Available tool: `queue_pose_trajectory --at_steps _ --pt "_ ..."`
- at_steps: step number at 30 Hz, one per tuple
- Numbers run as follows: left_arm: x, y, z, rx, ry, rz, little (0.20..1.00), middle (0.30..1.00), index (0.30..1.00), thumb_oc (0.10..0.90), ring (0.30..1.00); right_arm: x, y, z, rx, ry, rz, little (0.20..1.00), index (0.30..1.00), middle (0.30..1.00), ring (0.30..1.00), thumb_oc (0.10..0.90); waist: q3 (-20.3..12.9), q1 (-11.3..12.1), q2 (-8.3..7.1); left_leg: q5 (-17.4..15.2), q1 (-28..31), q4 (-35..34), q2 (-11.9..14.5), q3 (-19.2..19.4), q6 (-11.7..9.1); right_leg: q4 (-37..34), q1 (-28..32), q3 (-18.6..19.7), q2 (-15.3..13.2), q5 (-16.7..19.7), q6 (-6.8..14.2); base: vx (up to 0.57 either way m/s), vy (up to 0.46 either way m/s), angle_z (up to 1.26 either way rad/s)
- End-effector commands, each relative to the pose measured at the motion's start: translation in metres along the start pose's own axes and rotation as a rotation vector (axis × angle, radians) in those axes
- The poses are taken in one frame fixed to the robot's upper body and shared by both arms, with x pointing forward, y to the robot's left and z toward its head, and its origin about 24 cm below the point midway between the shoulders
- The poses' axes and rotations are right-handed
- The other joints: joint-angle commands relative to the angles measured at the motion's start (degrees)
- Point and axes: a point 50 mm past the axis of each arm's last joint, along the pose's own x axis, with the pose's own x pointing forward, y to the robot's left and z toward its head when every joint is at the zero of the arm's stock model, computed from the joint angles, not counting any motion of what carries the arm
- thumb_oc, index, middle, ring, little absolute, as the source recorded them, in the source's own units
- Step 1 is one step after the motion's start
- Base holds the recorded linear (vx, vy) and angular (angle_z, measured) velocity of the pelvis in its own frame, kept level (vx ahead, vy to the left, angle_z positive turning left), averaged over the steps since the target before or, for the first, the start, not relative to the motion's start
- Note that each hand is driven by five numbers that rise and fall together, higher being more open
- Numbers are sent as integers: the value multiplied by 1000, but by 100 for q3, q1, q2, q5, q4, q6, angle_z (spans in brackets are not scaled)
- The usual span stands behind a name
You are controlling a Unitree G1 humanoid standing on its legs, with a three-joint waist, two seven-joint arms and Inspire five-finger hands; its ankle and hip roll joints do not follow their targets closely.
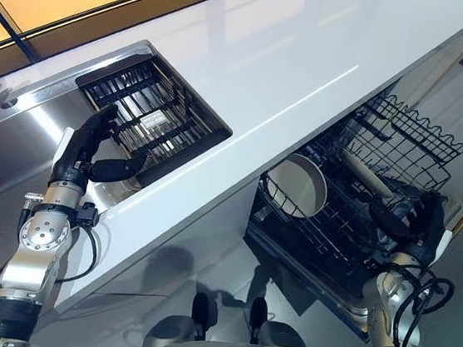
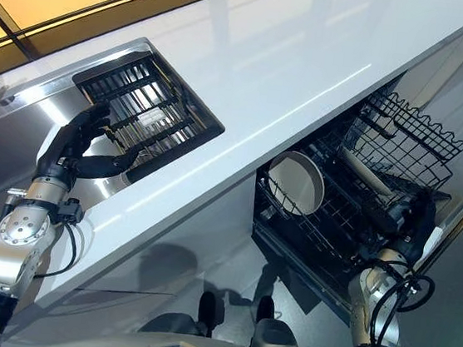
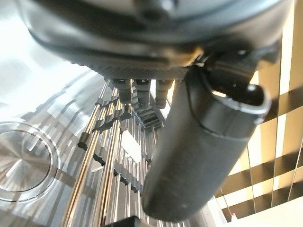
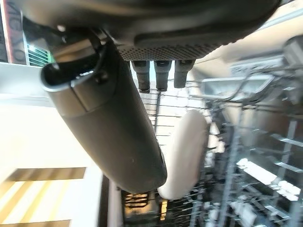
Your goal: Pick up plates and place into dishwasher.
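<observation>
At far left, the stainless-steel sink basin [image 1: 16, 157] is set into the long glossy white countertop [image 1: 310, 74], and a dark slatted dish-drying rack [image 1: 150, 114] occupies the basin's right-hand part. The robot's left hand [image 1: 83, 152] hovers at the near edge of this rack, its fingers [image 1: 99, 121] straight and slightly spread, pointing over the slats, with the thumb [image 1: 119, 169] standing out to the side; nothing is held between them. The left wrist view shows the same relaxed fingers above the metal rods of the rack and the round steel drain [image 3: 21, 161] of the basin beside it. Below the countertop's front edge, right of centre, the black wire lower rack of the open dishwasher [image 1: 354, 196] is pulled out towards the onlooker. A round white plate [image 1: 297, 183] stands on edge in the rack's left part, leaning between the wires, and touches neither hand. A pale dish stands on edge farther right in the rack. At far right, the robot's right hand [image 1: 414, 219] rests at the near right corner of the dishwasher rack, apart from the plate; the right wrist view shows its fingers [image 4: 156, 75] extended side by side and its thumb [image 4: 109, 127] free, with the pale dish seen edge-on past them.
</observation>
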Motion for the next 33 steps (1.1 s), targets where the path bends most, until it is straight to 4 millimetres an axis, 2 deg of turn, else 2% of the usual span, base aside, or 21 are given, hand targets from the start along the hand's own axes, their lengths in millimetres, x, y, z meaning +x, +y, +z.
queue_pose_trajectory --at_steps 1,8,17,27,32,33 --pt "19 8 42 -17 -237 31 900 900 900 800 900 17 0 32 87 -147 -83 900 900 900 900 800 -249 -9 132 -606 2 161 -232 178 152 986 -309 -215 331 -833 61 39 -50 4" --pt "24 8 46 -15 -242 16 900 900 900 800 900 27 -15 9 71 -46 -218 900 900 900 900 800 -119 121 231 -505 -197 167 -240 33 90 991 -407 -326 326 -849 -14 16 -35 10" --pt "30 9 59 4 -288 2 900 900 900 800 900 35 -9 -7 58 73 -121 900 900 900 900 800 178 228 260 -428 -573 404 -255 -55 21 1059 -591 -451 311 -841 -106 -15 -50 7" --pt "41 13 82 15 -383 26 900 900 900 800 900 44 24 8 128 63 161 900 900 900 900 800 654 290 325 -364 -1034 632 -226 -29 -60 1227 -983 -492 345 -840 -183 -45 -50 0" --pt "47 11 90 27 -407 12 900 900 900 800 900 43 51 28 318 28 428 900 900 900 900 800 755 354 326 -342 -1107 700 -224 -56 -88 1262 -1002 -561 344 -853 -216 2 -44 -3" --pt "48 10 90 32 -408 6 900 900 900 800 900 42 60 37 335 -9 489 900 900 900 900 800 756 373 320 -341 -1124 731 -224 -68 -97 1269 -995 -584 341 -860 -221 19 -37 -1"
